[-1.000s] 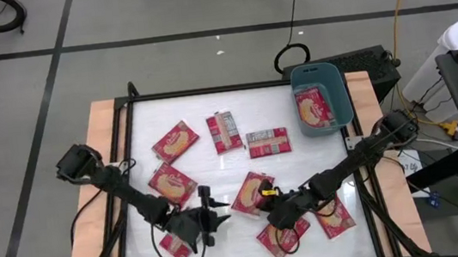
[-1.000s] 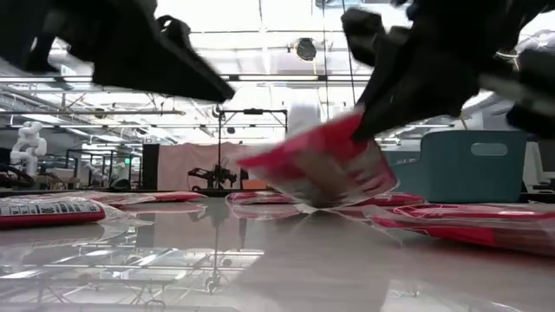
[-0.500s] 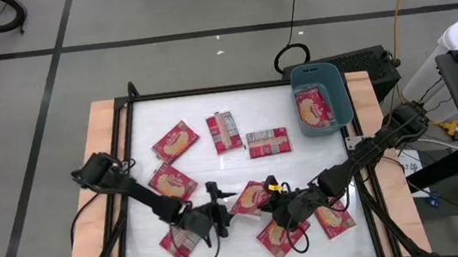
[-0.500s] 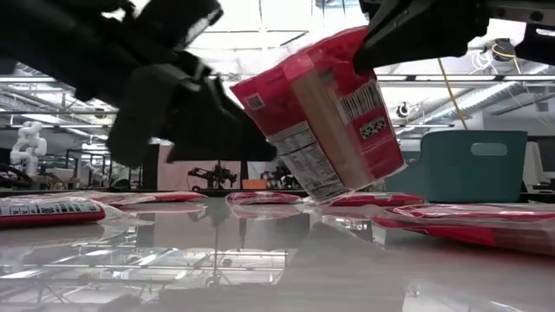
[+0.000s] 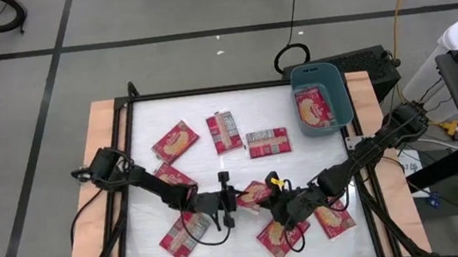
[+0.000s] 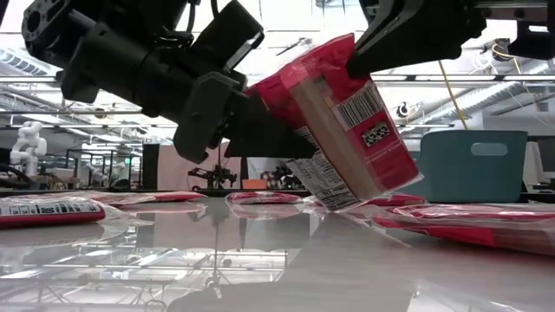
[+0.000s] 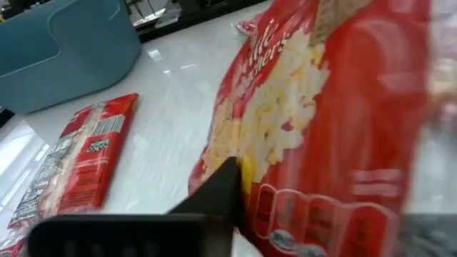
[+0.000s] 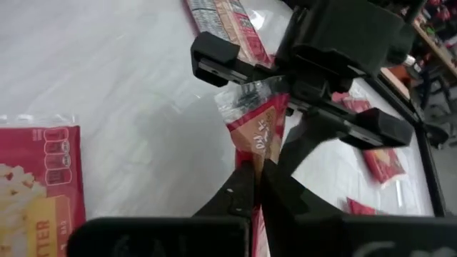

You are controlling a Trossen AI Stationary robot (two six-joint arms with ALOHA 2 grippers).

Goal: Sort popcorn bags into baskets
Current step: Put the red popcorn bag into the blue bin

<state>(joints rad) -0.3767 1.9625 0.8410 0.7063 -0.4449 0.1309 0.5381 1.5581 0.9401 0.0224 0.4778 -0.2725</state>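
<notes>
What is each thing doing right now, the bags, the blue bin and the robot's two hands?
held popcorn bag: lifted off the table, tilted, between both grippers.
right gripper: shut on the held popcorn bag.
left gripper: at that bag's other side.
basket: upright, one bag inside.
bag in the basket: lying picture side up.
loose bags: lying flat on the table.

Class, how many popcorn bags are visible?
9 bags: one in the basket, three mid-table, one by the left arm, one in the right gripper, three in front; more may be hidden.
</notes>
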